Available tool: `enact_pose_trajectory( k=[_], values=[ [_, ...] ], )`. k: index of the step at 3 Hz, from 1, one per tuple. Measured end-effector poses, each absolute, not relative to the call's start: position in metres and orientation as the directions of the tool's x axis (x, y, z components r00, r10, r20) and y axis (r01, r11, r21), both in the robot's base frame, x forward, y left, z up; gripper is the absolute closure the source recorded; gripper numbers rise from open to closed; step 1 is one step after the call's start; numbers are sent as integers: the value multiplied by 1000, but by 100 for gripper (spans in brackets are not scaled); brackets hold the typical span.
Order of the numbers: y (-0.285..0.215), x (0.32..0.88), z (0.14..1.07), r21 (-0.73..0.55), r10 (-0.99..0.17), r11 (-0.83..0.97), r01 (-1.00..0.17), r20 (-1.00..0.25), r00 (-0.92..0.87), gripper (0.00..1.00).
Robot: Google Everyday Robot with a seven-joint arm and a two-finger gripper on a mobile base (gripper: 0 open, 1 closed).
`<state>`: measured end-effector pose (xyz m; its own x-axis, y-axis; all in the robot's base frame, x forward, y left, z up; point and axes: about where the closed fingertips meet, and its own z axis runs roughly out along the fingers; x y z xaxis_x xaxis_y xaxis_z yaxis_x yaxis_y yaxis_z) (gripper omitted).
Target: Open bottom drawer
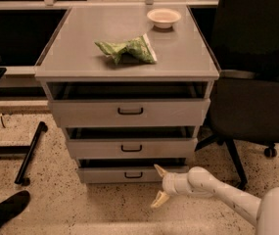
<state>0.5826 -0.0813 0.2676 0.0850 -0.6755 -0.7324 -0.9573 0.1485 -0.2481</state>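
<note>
the bottom drawer (100, 174) sits lowest in the cabinet (80, 48), its front just proud with a dark gap above, so it looks barely ajar. the gripper (158, 185) hangs low near the floor, right of the handle (133, 175), likely lined up to reach across and hook the bar. its fingers are spread wide, one above the other, holding nothing. the upper tip lies at the drawer front, contact unclear.
</note>
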Motion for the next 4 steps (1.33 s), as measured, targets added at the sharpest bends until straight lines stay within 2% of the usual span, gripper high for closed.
enact_pose_trajectory(
  k=[2,4],
  values=[
    [-77,640,248,-343,-712,209,-916,-696,98,0],
    [-80,679,214,-325,-724,241,-915,-687,53,0]
  ],
)
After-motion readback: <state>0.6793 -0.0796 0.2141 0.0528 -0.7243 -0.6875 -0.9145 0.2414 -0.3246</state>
